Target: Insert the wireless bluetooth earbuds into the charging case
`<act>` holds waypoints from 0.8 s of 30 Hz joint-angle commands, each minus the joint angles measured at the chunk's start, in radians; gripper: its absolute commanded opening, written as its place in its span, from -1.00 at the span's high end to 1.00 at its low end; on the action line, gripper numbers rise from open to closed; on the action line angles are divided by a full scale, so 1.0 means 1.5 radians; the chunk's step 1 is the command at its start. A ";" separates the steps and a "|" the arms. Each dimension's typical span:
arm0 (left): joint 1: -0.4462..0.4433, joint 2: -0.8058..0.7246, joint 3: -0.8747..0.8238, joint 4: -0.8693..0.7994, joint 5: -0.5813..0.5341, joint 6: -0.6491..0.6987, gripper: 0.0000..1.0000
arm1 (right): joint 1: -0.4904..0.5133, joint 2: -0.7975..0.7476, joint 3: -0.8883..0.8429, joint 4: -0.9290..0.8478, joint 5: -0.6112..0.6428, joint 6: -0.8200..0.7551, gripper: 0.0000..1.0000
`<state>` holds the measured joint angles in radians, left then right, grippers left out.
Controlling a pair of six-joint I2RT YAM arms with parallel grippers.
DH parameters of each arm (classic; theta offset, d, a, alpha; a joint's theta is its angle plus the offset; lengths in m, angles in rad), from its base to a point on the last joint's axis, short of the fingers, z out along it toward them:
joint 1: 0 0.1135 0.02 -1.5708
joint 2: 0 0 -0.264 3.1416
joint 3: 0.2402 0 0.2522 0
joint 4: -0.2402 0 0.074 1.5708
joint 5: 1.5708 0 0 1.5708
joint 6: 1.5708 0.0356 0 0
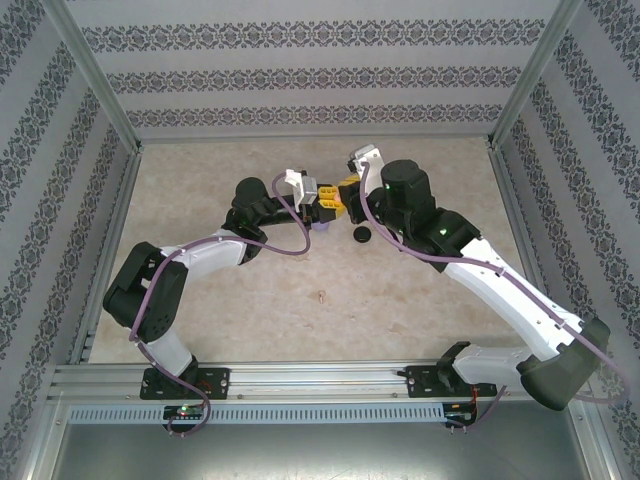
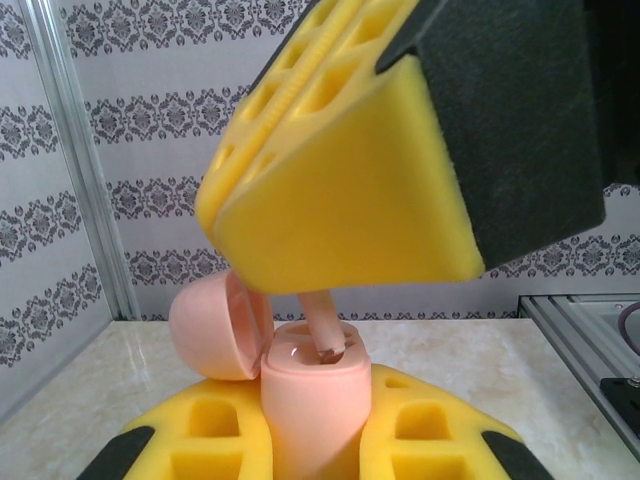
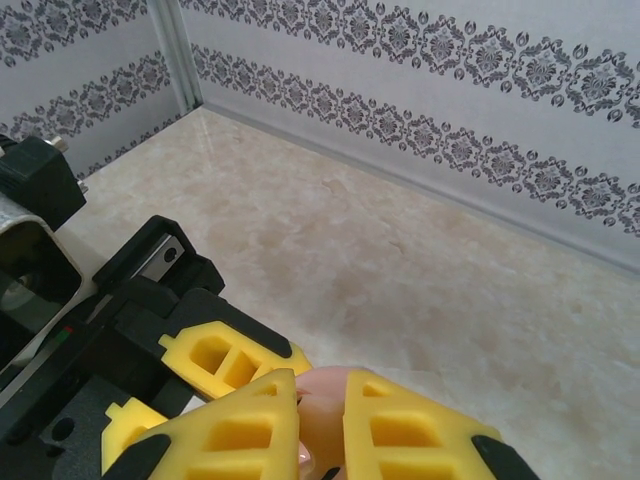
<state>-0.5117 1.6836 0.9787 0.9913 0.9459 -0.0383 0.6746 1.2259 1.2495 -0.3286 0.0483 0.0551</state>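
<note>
One pinkish-tan earbud [image 2: 324,326] hangs pinched in the right hand [image 3: 320,415], its stem dipping into a well of the open pinkish-tan charging case [image 2: 310,395]. The left hand [image 2: 312,428] is clamped on that case, lid [image 2: 215,325] tipped back, over the surface [image 1: 420,300] around its middle, somewhat nearer the far edge.

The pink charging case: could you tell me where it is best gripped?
Grip the case by its lower body, from the side, as the left gripper does: across its rounded walls, below the open lid, leaving the top sockets free for the earbud.
</note>
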 commanded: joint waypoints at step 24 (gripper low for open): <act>-0.015 -0.037 0.025 0.025 -0.001 0.010 1.00 | 0.031 0.007 -0.034 -0.022 0.012 0.004 0.78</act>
<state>-0.5163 1.6764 0.9787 0.9710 0.9386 -0.0330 0.6945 1.2060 1.2190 -0.3218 0.1009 0.0502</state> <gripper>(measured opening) 0.148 0.114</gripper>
